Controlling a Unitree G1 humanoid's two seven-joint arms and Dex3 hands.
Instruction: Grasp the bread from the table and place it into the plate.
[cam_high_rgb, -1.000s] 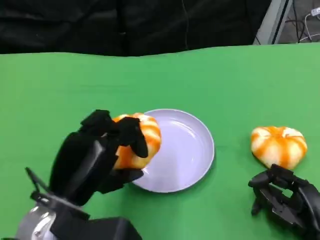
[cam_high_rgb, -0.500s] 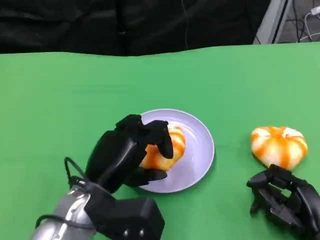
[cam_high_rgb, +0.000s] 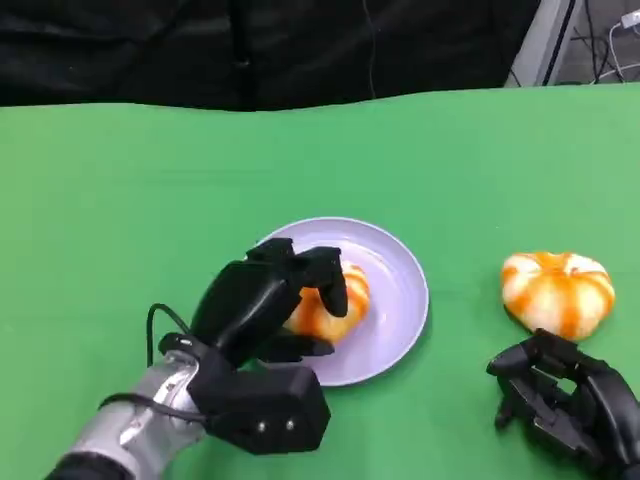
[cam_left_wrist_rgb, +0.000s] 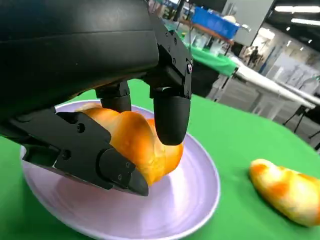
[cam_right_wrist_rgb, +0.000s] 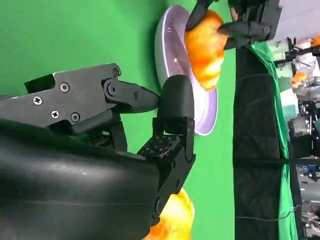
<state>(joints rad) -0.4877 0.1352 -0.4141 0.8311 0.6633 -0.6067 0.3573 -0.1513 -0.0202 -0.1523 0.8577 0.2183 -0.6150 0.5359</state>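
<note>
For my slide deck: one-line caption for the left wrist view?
Left hand grips bread over the lavender plate; second bread lies beside it.

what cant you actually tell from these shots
- Head view: whether the bread in the left hand already rests on the plate; the fingers cover its near side.
- Left wrist view: the bread's underside, masked by the thumb.
- Left wrist view: the second bread, cut off by the edge.
- Right wrist view: that second bread, mostly behind the right hand.
</note>
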